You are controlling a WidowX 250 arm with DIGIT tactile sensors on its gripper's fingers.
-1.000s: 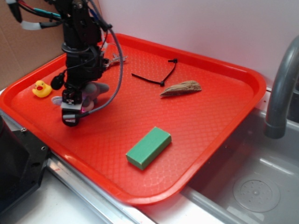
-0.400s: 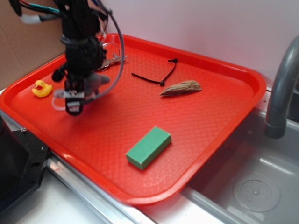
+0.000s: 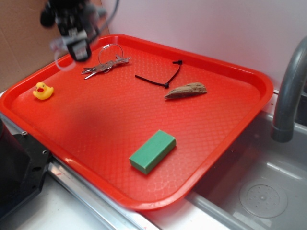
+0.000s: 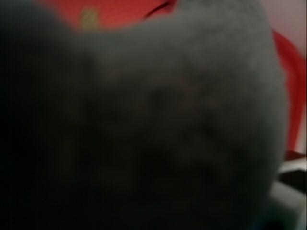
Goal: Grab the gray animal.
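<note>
Item: red tray (image 3: pixel 230 124), taken as landmark; all places are given from it. Gripper (image 3: pixel 76 45): held high above the tray's far left corner, blurred in the exterior view, jaws judged to be clamped on the gray animal (image 4: pixel 153 120), since gray plush fills nearly the whole wrist view and no plush is seen lying on the tray. In the exterior view only a pale smear and a thin whitish loop are made out beside the gripper; the toy's outline cannot be told there. The height above the tray is judged to serve clearance, so that the toy hangs free of the other goods. Yellow duck (image 3: pixel 42 90): set on the tray near its left rim, apart from the gripper, not a task item. Key bunch with ring (image 3: pixel 104 66): laid on the tray toward the far left, just below the gripper in the picture, untouched. Black cord (image 3: pixel 158 82): laid bent on the far middle of the tray. Brown wood piece (image 3: pixel 186 90): laid just beside the cord's near end. Green block (image 3: pixel 152 151): laid flat toward the tray's near rim, well apart from the rest. Grey faucet (image 3: pixel 290 91): beyond the tray's right rim, over the sink (image 3: pixel 259 191). Task status: the grab is judged effectively made.
</note>
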